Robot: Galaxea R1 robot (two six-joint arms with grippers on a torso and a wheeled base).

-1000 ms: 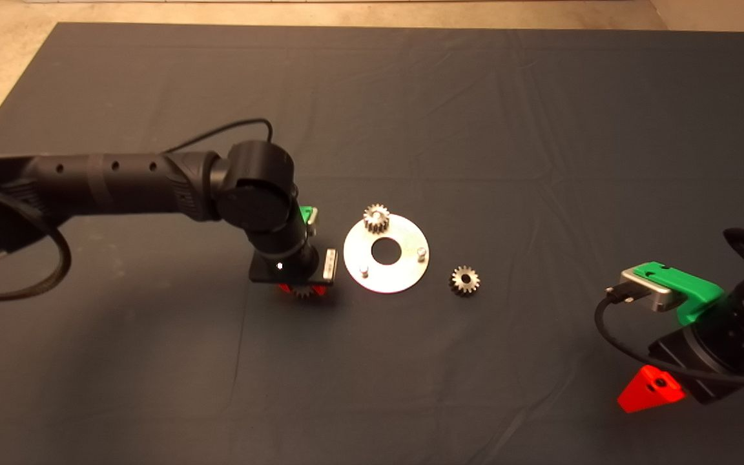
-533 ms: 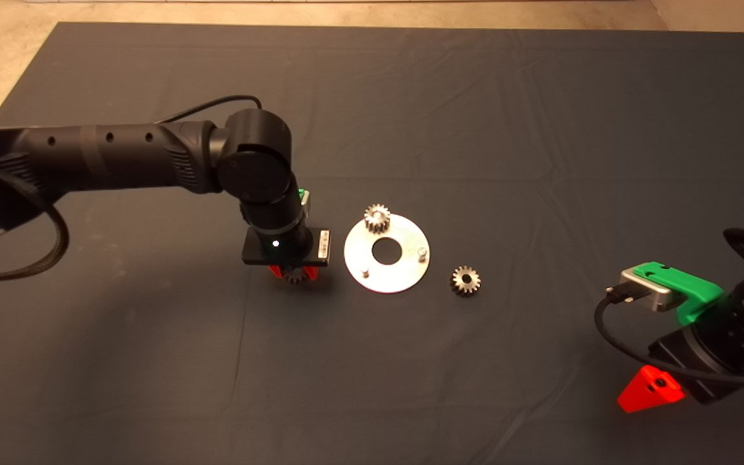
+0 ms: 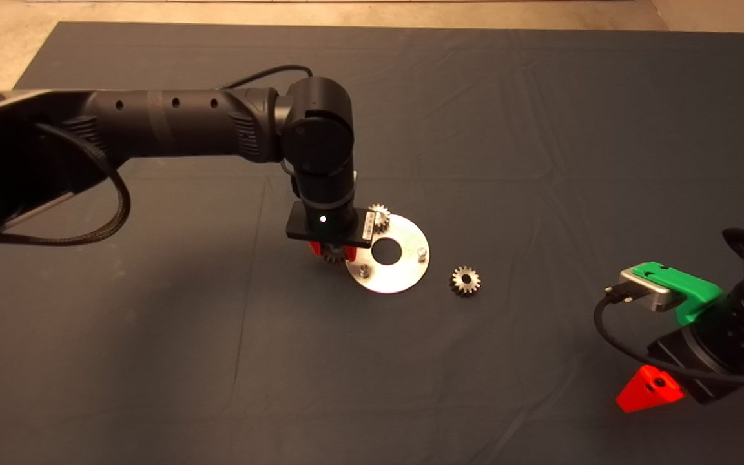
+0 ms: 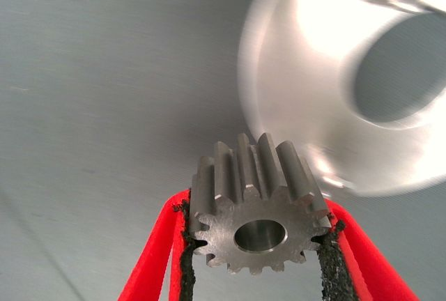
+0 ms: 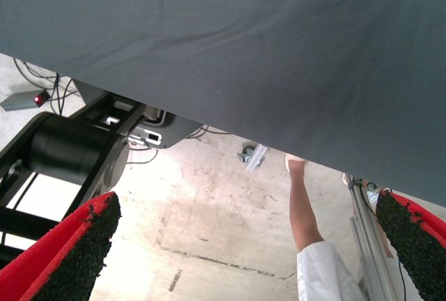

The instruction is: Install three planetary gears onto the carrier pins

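A shiny round disc (image 3: 404, 271) with a large centre hole lies mid-mat and bears the carrier pins; two pins (image 3: 363, 269) (image 3: 421, 253) stand bare. One planetary gear (image 3: 380, 216) sits on the far pin, partly hidden by the left wrist. Another gear (image 3: 465, 281) lies on the mat right of the disc. My left gripper (image 3: 331, 256) hovers at the disc's left edge, shut on a third gear (image 4: 256, 207) held between the black pads, with the disc (image 4: 306, 92) just beyond it. My right gripper (image 5: 244, 252) waits open at the lower right.
The dark mat (image 3: 152, 361) covers the table, with bare floor along its far edge. The right wrist view looks past the mat's edge to the floor, a robot base (image 5: 70, 155) and a person's leg (image 5: 306, 210).
The left arm has carried its gear up off the mat and to the right, from left of the disc to the disc's left rim. The right arm has not moved.
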